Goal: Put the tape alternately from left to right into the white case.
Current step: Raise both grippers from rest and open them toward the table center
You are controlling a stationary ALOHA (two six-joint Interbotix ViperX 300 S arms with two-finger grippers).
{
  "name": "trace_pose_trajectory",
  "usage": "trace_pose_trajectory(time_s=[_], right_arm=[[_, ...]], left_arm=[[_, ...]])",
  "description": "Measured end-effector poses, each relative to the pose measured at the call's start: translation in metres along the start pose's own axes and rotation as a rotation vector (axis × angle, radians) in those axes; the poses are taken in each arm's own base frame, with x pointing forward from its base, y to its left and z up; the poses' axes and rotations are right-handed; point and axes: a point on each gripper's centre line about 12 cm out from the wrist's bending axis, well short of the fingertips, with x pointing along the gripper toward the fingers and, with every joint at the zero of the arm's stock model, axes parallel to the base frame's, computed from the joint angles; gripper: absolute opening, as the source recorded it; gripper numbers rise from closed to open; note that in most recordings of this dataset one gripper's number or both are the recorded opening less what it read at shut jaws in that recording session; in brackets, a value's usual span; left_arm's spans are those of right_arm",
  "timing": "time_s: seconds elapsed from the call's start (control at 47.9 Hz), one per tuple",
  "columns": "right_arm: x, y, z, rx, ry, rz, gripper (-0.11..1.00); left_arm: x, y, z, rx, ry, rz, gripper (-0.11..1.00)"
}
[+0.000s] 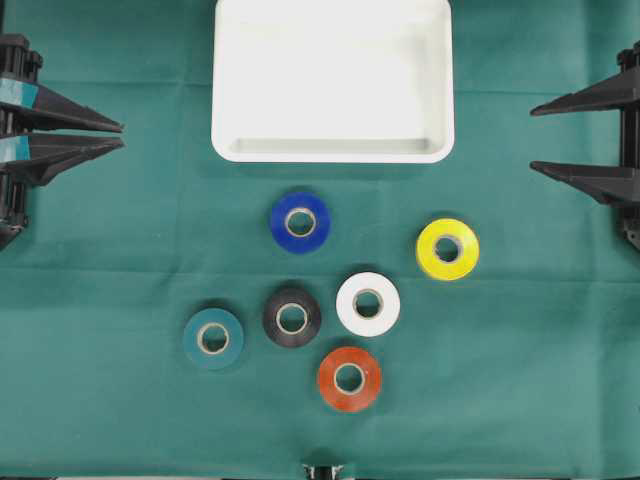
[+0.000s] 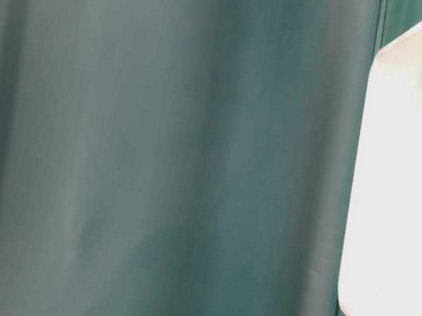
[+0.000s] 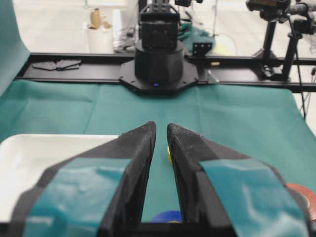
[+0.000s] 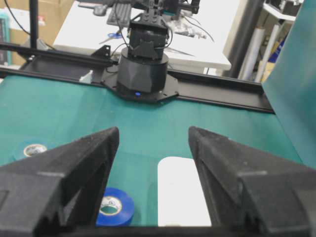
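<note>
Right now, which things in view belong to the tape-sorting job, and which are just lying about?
Part of the job:
- blue roll
- yellow roll
- white roll
- black roll
- teal roll
- orange-red roll
- white case, holding no rolls

Not part of it:
- green cloth over the table
- nothing else loose on it

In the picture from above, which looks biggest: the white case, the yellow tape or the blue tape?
1. white case, far the largest.
2. yellow tape and blue tape: they look alike, so no ranking.
</note>
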Motion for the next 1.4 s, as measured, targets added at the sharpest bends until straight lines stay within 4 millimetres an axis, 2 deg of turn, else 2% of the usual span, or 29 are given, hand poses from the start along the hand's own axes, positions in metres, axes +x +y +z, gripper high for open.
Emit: trace_pose_trajectory(time_s=[0.042, 0.146, 0.271, 0.856, 0.939, 1.023, 1.085, 1.211, 1.252, 1.336, 1.398], right_arm=[[0.000, 0.000, 0.000, 0.003, 0.002, -0.002, 0.23], [-0.001, -0.001, -0.004, 0.004, 0.012, -0.004, 0.02], [-0.002, -0.001, -0.008, 0.004, 0.021, -0.005, -0.09], [0.001, -0.001, -0.012, 0.009, 0.040, -0.007, -0.09], [0.002, -0.001, -0.014, 0.009, 0.049, -0.007, -0.08], [0.003, -0.001, -0.016, 0.009, 0.060, -0.005, 0.00], [0.004, -0.001, -0.017, 0.009, 0.066, -0.007, 0.10], [0.005, -0.001, -0.018, 0.011, 0.072, -0.007, 0.41], [0.005, -0.001, -0.018, 0.011, 0.072, -0.007, 0.53], [0.005, -0.002, -0.019, 0.009, 0.075, -0.010, 0.77], [0.006, -0.002, -0.020, 0.011, 0.078, -0.010, 0.78]], left_arm=[[-0.001, 0.000, -0.001, 0.005, 0.003, 0.001, 0.22], [-0.005, 0.001, -0.008, -0.012, 0.011, 0.004, 0.04], [-0.010, 0.001, -0.009, -0.022, 0.000, 0.005, 0.02], [-0.012, 0.000, -0.009, -0.033, -0.003, 0.004, 0.02], [-0.012, 0.000, -0.010, -0.036, 0.002, 0.001, 0.12], [-0.013, -0.001, -0.014, -0.038, 0.020, -0.002, 0.31], [-0.013, -0.001, -0.018, -0.035, 0.037, -0.004, 0.51], [-0.013, -0.001, -0.019, -0.037, 0.042, -0.004, 0.85], [-0.013, -0.001, -0.019, -0.033, 0.043, -0.004, 0.89], [-0.013, -0.001, -0.019, -0.037, 0.045, -0.004, 0.89], [-0.013, -0.001, -0.019, -0.037, 0.045, -0.004, 0.89]])
